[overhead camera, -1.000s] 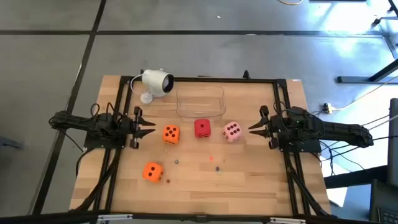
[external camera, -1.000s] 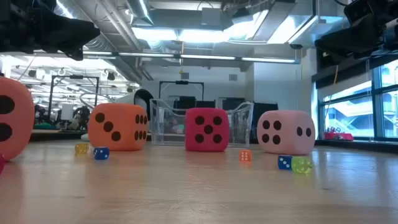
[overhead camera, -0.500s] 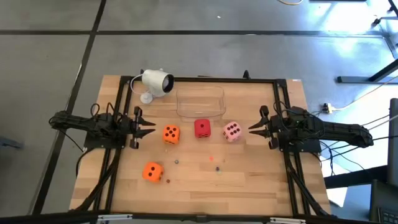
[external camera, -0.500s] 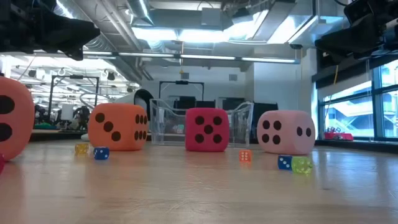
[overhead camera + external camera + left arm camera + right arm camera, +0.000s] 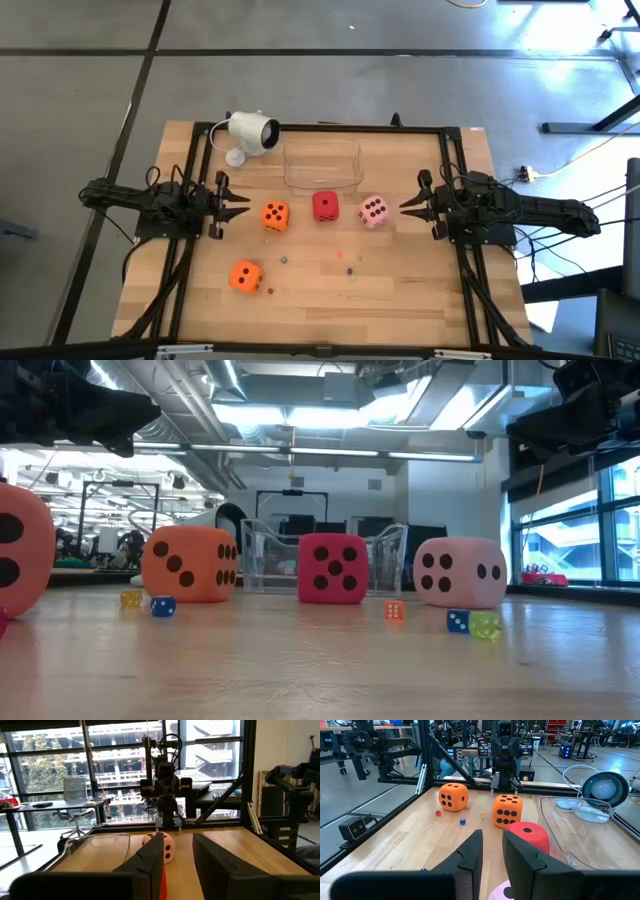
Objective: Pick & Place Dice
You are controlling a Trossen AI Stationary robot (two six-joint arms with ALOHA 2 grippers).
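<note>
Four dice rest on the wooden table on their bottom faces. In the high view an orange die [image 5: 275, 214], a red die [image 5: 325, 206] and a pale pink die [image 5: 373, 210] stand in a row at mid-table. A second orange die [image 5: 245, 275] sits nearer the near-left. My left gripper [image 5: 244, 206] is open, hovering left of the row and pointing at the first orange die. My right gripper [image 5: 404, 207] is open, just right of the pink die. The right wrist view shows the red die [image 5: 532, 836] and both orange dice [image 5: 507, 810] ahead of the right gripper [image 5: 491, 845].
A clear plastic container [image 5: 322, 163] stands behind the row of dice, toward the far edge. A white desk lamp sits at the far left. Several tiny coloured dice [image 5: 458, 621] are scattered on the near middle of the table. A black frame rail [image 5: 455, 180] borders each side.
</note>
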